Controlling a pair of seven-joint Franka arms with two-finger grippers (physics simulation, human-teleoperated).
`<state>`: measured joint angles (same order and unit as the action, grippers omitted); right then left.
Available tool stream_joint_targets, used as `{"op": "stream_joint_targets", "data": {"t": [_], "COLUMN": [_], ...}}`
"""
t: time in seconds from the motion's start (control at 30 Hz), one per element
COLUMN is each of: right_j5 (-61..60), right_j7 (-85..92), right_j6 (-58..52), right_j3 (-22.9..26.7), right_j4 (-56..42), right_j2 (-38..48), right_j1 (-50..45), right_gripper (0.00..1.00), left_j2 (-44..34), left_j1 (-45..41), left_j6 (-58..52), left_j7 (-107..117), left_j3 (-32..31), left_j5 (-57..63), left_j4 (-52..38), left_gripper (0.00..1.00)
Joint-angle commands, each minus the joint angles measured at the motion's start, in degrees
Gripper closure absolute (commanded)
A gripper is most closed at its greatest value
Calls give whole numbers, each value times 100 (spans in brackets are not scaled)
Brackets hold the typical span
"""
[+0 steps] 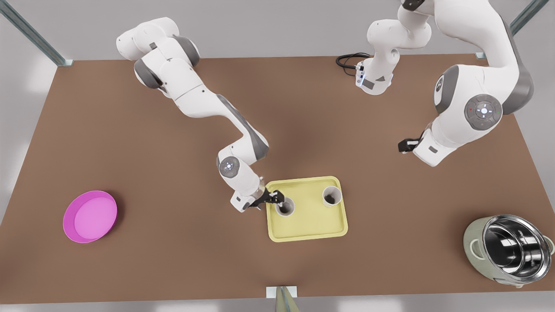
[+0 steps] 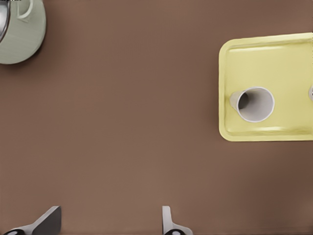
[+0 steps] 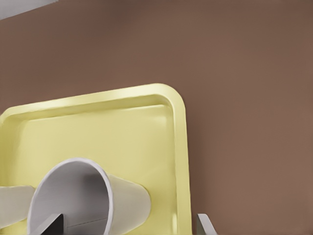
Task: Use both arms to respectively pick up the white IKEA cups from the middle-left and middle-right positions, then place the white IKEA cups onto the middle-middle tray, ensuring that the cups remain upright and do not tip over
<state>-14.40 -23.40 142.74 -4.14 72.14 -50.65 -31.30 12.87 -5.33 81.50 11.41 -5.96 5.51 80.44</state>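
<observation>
**Front view:** A brown table point(image 1: 173, 260) is seen from above. A pale-yellow tray point(image 1: 310, 219) lies near its middle, and both white cups are seen on it. One cup point(image 1: 285, 207) stands near the tray's edge on the front view's left. The other cup point(image 1: 332, 196) stands near the corner on the front view's right. Both appear upright, and they are set apart from each other.

The right gripper point(image 1: 275, 199) is held low at the first cup's rim. The left gripper point(image 1: 406, 145) is raised over bare table, well apart from the tray, and that arm waits. A pink dish point(image 1: 90, 216) and a steel-lined pot point(image 1: 507, 249) are placed far off to either side.

**Left wrist view:** The left gripper point(image 2: 110, 226) is shown with its fingers point(image 2: 49, 221) spread wide and nothing between them. Only brown table lies beneath it. The tray point(image 2: 254, 58) and one cup point(image 2: 254, 104) are seen at a distance.

**Right wrist view:** The right gripper point(image 3: 129, 227) is shown close over the near cup point(image 3: 78, 200), which rests on the tray point(image 3: 98, 132). Its fingers point(image 3: 204, 226) are spread wide, one at the cup's mouth and one outside the wall, so the cup is judged released.

**Progress:** Both placements are judged done. What is left is for the right arm to be lifted clear without the cup being knocked.
</observation>
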Motion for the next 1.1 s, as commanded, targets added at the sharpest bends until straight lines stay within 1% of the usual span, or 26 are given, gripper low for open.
{"op": "stream_joint_targets", "data": {"t": [0.0,0.1,0.17,0.2,0.23,0.27,0.3,0.33,0.37,0.4,0.43,0.53,0.6,0.67,1.07], "right_j5": [-1,-10,209,333,1241,2099,2108,2108,2012,1686,1686,1677,1660,1625,1625], "right_j7": [-789,-420,19,845,1354,1785,2568,2569,2499,2490,2516,2481,2490,2499,2499], "right_j6": [-544,-1599,-2785,-3559,-4060,-4316,-4605,-5150,-5291,-5616,-5959,-6179,-6144,-6074,-5950], "right_j3": [1,1,45,53,62,71,71,71,71,71,62,71,71,80,80], "right_j4": [-42,-16,81,160,178,582,661,661,758,872,872,872,1276,1408,1496], "right_j2": [117,451,627,662,880,1566,2076,2560,2955,3342,3588,3887,4230,4362,4301], "right_j1": [98,458,932,1468,1873,2224,2664,2752,2796,2928,2937,2937,2972,3051,3086], "right_gripper": [0,0,0,0,0,0,0,0,0,0,0,0,0,0,0], "left_j2": [5,14,14,14,14,14,14,14,14,14,14,14,14,32,40], "left_j1": [-12,-12,-21,-38,-38,-38,-38,-38,-38,-38,-38,-38,-38,-12,23], "left_j6": [6,15,15,15,15,15,15,15,15,15,15,15,15,15,6], "left_j7": [-1352,-1352,-1352,-1352,-1352,-1343,-1343,-1343,-1343,-1343,-1343,-1343,-1317,-1317,-1334], "left_j3": [-2,-2,-2,-2,-11,-37,-46,-37,-46,-46,-46,-46,-46,-46,-37], "left_j5": [-6,-6,-6,-6,-6,-6,-6,-6,-6,-6,-6,-6,-6,-15,-15], "left_j4": [-2,-2,-2,-2,-2,-2,-2,-2,-2,-2,-2,-2,-2,-2,-11], "left_gripper": [0,0,0,0,0,0,0,0,0,0,0,0,0,0,0]}}
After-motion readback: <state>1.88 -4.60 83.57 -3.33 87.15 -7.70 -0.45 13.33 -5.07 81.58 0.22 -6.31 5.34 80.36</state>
